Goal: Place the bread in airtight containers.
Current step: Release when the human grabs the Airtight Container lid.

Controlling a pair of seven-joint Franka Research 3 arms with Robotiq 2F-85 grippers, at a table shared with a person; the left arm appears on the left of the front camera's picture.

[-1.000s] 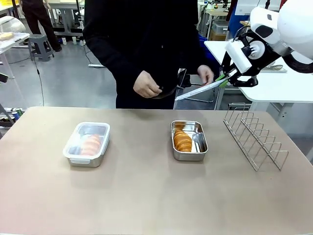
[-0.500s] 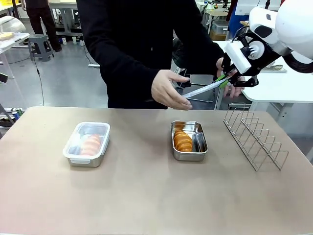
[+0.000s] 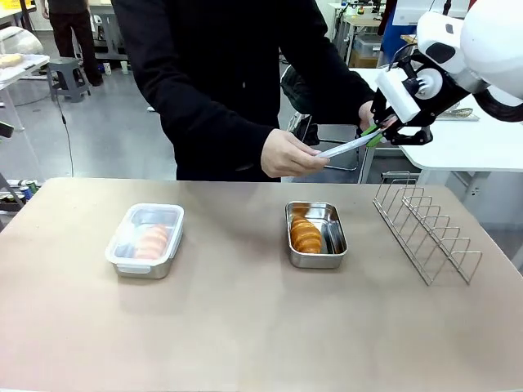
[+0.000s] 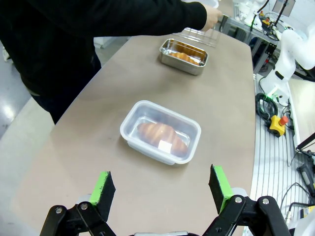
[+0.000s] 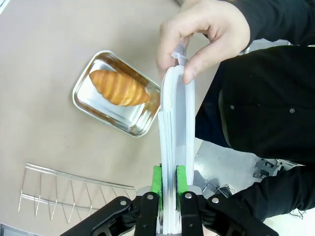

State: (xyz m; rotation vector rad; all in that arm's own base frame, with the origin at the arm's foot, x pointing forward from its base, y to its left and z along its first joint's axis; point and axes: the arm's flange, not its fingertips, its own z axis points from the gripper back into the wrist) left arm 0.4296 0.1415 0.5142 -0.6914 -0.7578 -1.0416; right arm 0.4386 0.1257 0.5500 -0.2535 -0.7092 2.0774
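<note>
High at the far right, my right gripper [image 3: 377, 131] [image 5: 169, 179] is shut on one end of a clear plastic lid [image 3: 347, 145] [image 5: 176, 128]. The person's hand [image 3: 288, 155] [image 5: 202, 34] pinches the lid's other end. Below it an uncovered steel container [image 3: 336, 245] [image 5: 83, 98] [image 4: 170, 54] holds one croissant [image 3: 306, 235] [image 5: 118, 87]. At the left, a second container [image 3: 145, 239] [image 4: 161, 138] wears a clear lid, and a croissant shows through it. My left gripper [image 4: 161, 179] hangs open above the table, short of that covered container.
A wire rack [image 3: 426, 235] [image 5: 74, 196] stands on the table's right side. The person leans over the far edge, one sleeve reaching across above the table. Bare tabletop lies between the two containers and along the front.
The person's hand has come across from in front of the body and taken hold of the lid's free end. My right gripper has stayed in place with the lid.
</note>
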